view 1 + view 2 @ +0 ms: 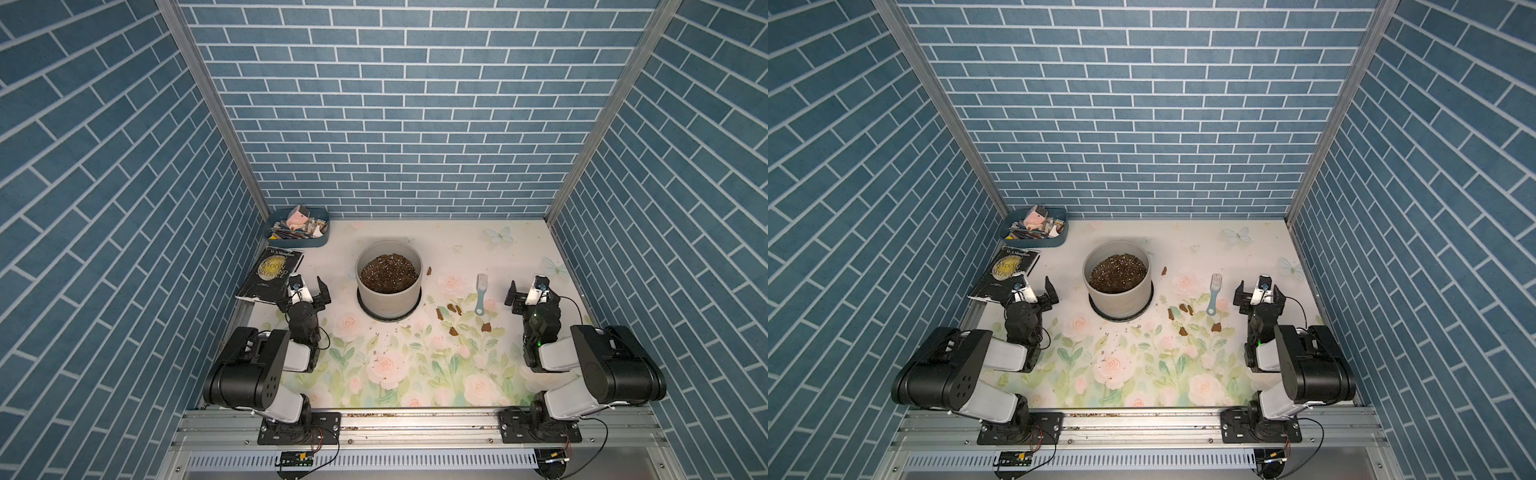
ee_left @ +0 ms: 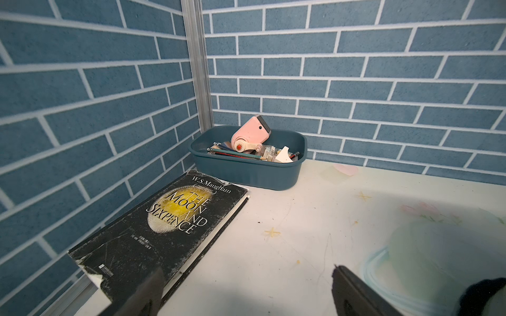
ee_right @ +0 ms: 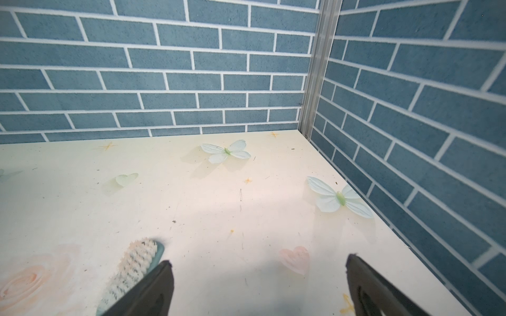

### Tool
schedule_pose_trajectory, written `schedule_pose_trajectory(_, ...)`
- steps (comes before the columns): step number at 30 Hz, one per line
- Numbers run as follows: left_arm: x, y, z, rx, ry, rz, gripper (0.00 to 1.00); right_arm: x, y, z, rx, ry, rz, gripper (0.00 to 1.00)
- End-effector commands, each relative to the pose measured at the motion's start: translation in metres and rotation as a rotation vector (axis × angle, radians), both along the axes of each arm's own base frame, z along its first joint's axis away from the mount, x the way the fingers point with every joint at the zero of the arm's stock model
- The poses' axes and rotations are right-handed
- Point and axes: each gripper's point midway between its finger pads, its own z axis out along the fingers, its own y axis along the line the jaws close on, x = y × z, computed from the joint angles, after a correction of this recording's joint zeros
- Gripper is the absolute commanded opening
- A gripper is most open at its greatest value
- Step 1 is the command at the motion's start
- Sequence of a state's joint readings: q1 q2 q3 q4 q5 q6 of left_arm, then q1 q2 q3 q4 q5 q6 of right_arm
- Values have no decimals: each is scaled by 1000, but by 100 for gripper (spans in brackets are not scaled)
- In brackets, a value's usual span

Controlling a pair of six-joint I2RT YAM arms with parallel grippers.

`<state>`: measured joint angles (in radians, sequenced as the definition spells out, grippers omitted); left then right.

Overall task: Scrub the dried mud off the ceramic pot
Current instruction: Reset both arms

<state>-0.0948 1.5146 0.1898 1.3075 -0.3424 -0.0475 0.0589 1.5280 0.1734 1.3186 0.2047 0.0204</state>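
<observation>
The ceramic pot (image 1: 386,305) (image 1: 1119,305) stands mid-table on a black saucer, pale grey and filled with dark speckled soil. Reddish-brown flakes of dried mud (image 1: 451,308) (image 1: 1182,308) lie on the mat to its right and front right, and one more flake (image 1: 429,271) sits beside the pot wall. A pale blue scrub brush (image 1: 481,293) (image 1: 1214,293) (image 3: 134,268) lies bristles up right of the flakes. My left gripper (image 1: 309,291) (image 1: 1036,291) (image 2: 246,273) hovers open left of the pot. To the right of the brush, my right gripper (image 1: 532,293) (image 1: 1259,293) (image 3: 259,261) is open and empty.
A worn black book (image 1: 272,274) (image 1: 1005,272) (image 2: 153,232) lies at the left edge beside my left gripper. Behind it a blue tray (image 1: 297,243) (image 1: 1034,244) (image 2: 246,172) of clutter sits in the back left corner. Soil crumbs (image 1: 390,336) dot the mat in front of the pot.
</observation>
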Motion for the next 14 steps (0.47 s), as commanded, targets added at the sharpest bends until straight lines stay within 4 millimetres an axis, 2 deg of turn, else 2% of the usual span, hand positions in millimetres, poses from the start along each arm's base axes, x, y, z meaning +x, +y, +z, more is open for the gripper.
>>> schedule_pose_trajectory(1, 0, 0, 5, 5, -21, -1, 100, 4, 2, 11, -17, -35, 11, 100)
schedule_pose_trajectory(14, 0, 1, 6, 4, -22, -1, 100, 4, 3, 11, -17, -36, 13, 100)
